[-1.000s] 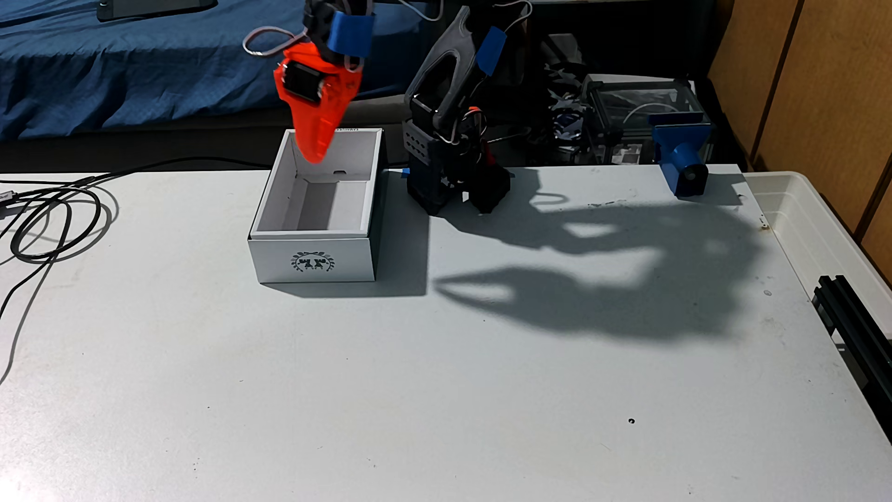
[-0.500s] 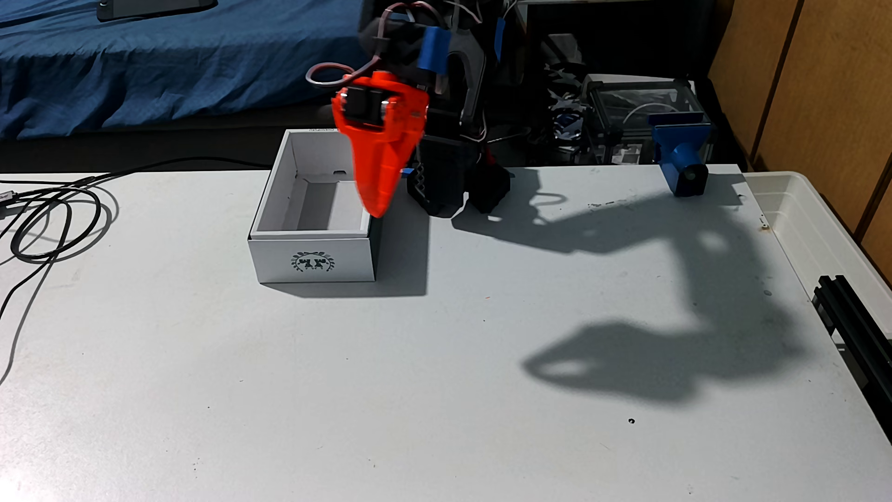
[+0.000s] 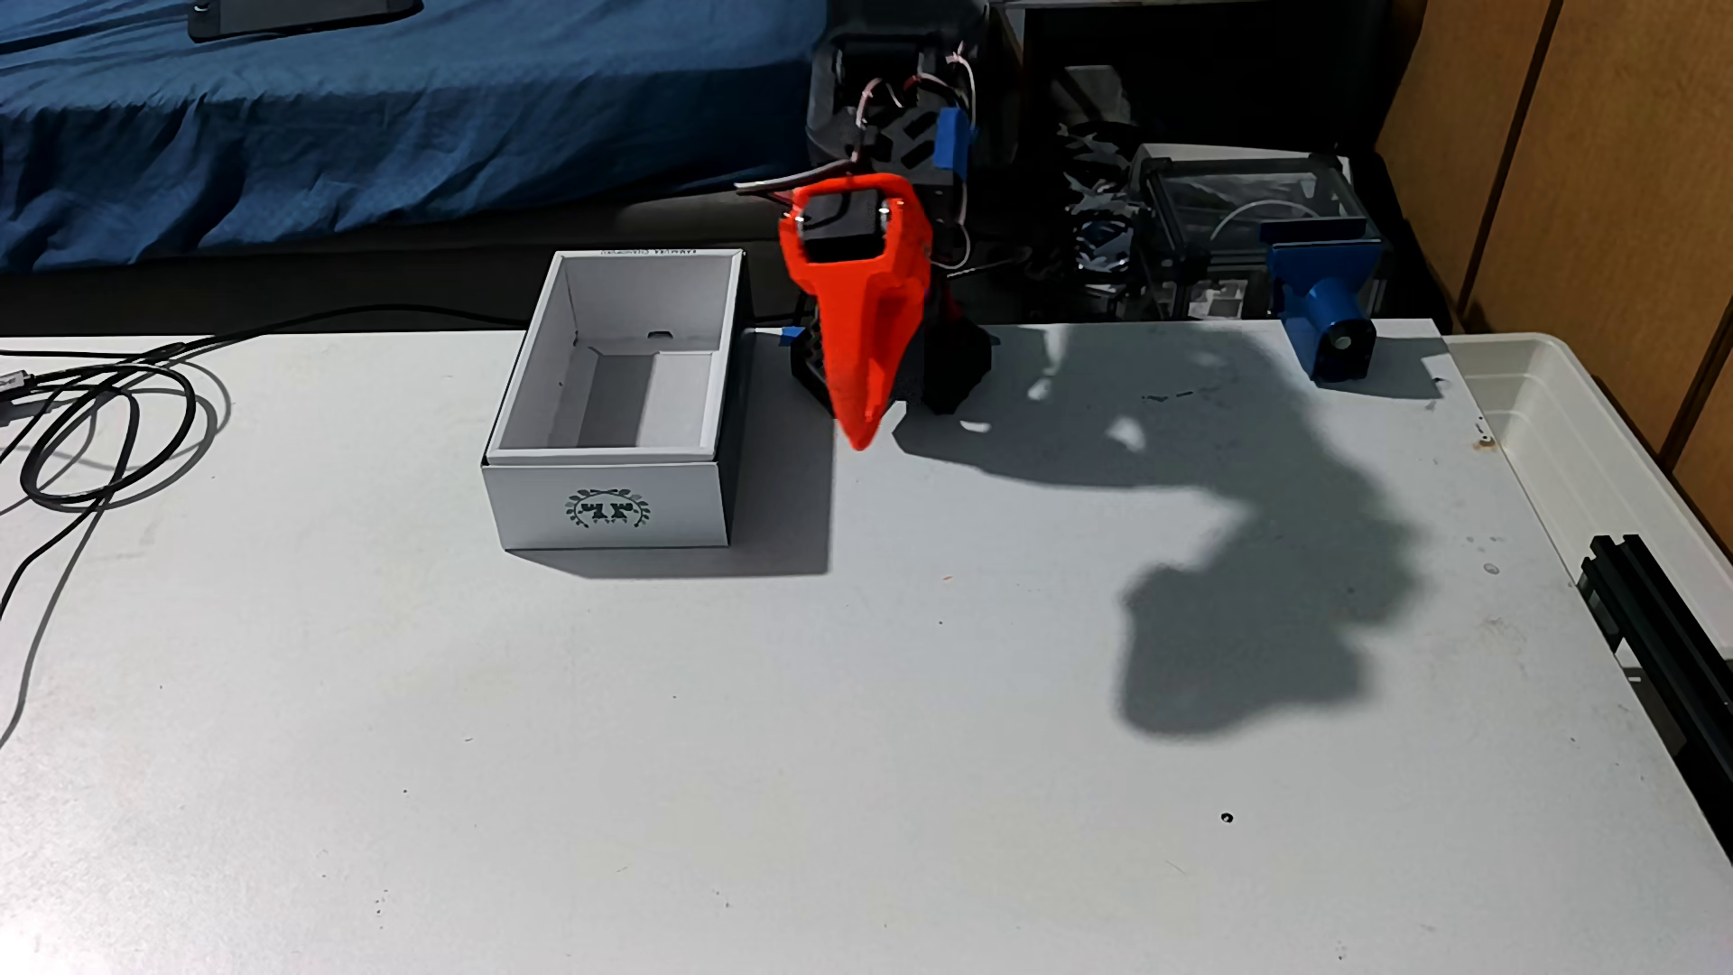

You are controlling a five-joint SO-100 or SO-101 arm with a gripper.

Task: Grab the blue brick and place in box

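The white cardboard box (image 3: pixel 608 506) stands on the table left of centre, open on top, with its laurel emblem on the near short side. The part of its floor that shows is bare, and the near wall hides the rest. The blue brick is hidden or out of view. My orange gripper (image 3: pixel 860 439) points forward and a little down, just right of the box and in front of the black arm base (image 3: pixel 958 367). Its fingers come together to a single tip with nothing between them, a little above the table.
Black cables (image 3: pixel 94 431) coil at the table's left edge. A blue bracket with a round hole (image 3: pixel 1327 314) sits at the back right, beside a translucent plastic tub (image 3: pixel 1585 441). A black rail (image 3: pixel 1660 619) lies along the right edge. The grey table (image 3: pixel 750 750) stretches wide toward the front.
The gripper swung from above the box's far end to the right, past the box's right wall, and came forward. Its shadow showed parted jaws a second ago and now shows them together.
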